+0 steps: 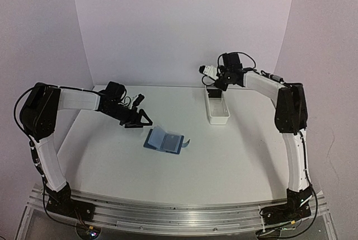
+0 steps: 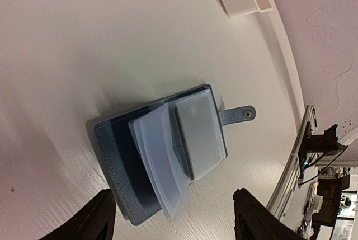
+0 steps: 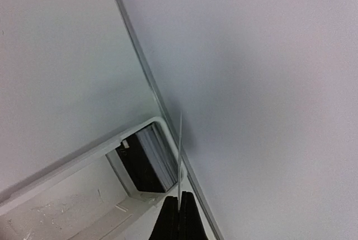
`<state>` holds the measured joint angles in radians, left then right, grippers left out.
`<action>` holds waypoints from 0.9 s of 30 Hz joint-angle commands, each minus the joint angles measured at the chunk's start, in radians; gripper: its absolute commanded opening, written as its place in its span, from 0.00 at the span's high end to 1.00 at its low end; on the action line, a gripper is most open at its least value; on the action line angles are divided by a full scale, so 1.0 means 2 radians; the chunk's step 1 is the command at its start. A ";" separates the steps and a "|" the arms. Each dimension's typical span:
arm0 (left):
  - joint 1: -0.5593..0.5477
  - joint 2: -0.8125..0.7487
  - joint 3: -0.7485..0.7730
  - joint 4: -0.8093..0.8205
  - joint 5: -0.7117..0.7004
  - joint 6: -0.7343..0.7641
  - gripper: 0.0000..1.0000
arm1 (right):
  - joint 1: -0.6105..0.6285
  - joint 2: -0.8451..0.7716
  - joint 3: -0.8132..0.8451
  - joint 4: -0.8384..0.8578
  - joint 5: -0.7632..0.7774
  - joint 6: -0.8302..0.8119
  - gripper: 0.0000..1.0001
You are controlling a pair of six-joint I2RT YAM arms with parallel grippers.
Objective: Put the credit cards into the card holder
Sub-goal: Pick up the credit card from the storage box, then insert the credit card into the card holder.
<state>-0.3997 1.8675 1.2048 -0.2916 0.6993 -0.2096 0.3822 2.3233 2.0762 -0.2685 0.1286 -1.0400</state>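
Observation:
The blue card holder (image 1: 164,140) lies open in the middle of the table, its clear sleeves fanned up and its strap to the right. The left wrist view shows it (image 2: 120,156) with a pale card (image 2: 198,128) in one sleeve. My left gripper (image 1: 140,118) is open and empty, up-left of the holder; its fingertips (image 2: 92,220) frame the holder's near edge. My right gripper (image 1: 215,83) hovers over the far end of the white tray (image 1: 217,109), shut on one thin credit card (image 3: 180,150) held edge-on. A stack of cards (image 3: 159,153) stands in the tray's end.
The white backdrop wall rises just behind the tray. The table's rail edge (image 2: 293,161) runs well away from the holder's strap side.

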 commanded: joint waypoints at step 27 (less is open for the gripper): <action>-0.009 -0.154 -0.088 0.331 0.307 -0.059 0.38 | 0.280 -0.278 -0.454 0.470 -0.233 0.798 1.00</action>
<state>-0.4027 1.6308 1.0612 0.2779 1.2441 -0.2482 0.9264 1.7477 1.1805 0.5271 -0.3245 0.5042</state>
